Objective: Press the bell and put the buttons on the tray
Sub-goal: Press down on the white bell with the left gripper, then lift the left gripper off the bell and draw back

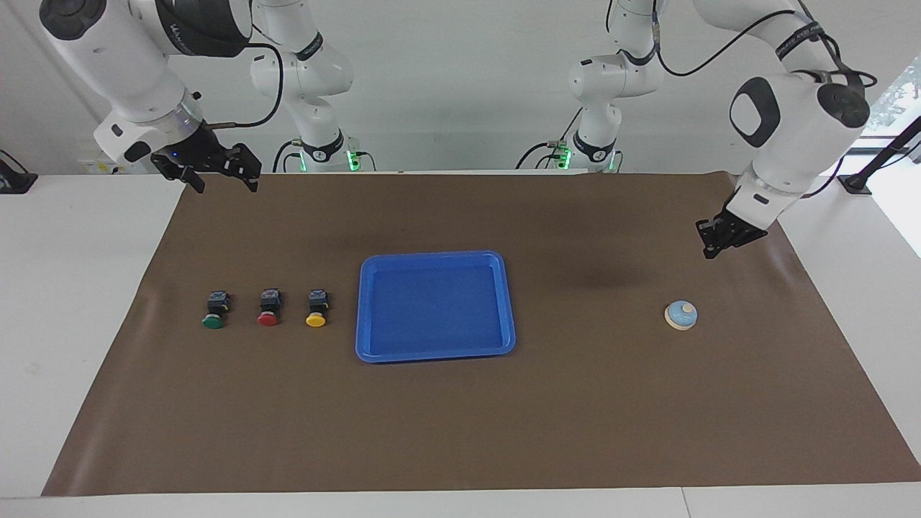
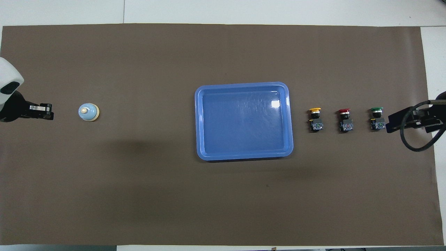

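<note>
- The left gripper (image 1: 709, 252) hangs in the air over the brown mat (image 1: 460, 432) near the left arm's end of the table, its fingertips pressed together on nothing, apart from the bell (image 1: 681, 315).
- The bell stands on the mat toward that same end.
- The right gripper (image 1: 223, 183) waits with fingers spread over the mat at the right arm's end, in line with the row of buttons.
- The tray (image 1: 506, 302) lies at the mat's middle, nothing in it.
- The green button (image 1: 214, 310), red button (image 1: 268, 308) and yellow button (image 1: 317, 308) lie in a row between the tray and the right arm's end, the yellow one just beside the tray.
</note>
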{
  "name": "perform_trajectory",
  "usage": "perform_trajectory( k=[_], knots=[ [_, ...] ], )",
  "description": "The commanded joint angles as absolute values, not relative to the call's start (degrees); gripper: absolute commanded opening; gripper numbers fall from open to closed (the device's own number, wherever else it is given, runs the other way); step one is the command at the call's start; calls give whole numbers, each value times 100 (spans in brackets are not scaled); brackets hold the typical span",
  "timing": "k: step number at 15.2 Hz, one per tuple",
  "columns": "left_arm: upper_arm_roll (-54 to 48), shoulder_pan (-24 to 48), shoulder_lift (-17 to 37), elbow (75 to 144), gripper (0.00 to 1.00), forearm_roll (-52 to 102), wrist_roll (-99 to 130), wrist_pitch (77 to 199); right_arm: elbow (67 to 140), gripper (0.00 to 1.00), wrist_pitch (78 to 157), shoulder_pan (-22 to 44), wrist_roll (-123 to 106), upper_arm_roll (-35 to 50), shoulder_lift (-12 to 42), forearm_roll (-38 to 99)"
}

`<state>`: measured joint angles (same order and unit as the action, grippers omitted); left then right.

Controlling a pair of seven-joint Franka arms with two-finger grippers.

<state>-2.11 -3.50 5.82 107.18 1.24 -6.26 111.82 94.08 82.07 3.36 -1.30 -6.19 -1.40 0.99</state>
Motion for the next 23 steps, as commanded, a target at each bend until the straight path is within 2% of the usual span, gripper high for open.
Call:
perform_trajectory(
  k=[1,3,9,14,19,23],
  knots=[
    [-211,-387,1106,10696,0,132,-554,11723,9457,100,8174,299,-229,-606,-211,176],
    [-211,-387,1265,10757,0,132,-554,12031,9457,100,8174,290,-229,-598,-211,176],
    [-202,-396,1283,11179,0,132,-563,12515,9457,100,8174,299,-229,-598,-220,176],
    [-193,-404,1415,11223,0,132,-589,12647,9457,100,8174,290,-229,-598,-211,176],
    [-185,-404,1547,11786,0,132,-563,13472,9457,100,8174,299,-220,-598,-211,176],
    [-167,-404,1574,11393,0,132,-563,12923,9457,100,8174,299,-229,-598,-211,176]
  ],
)
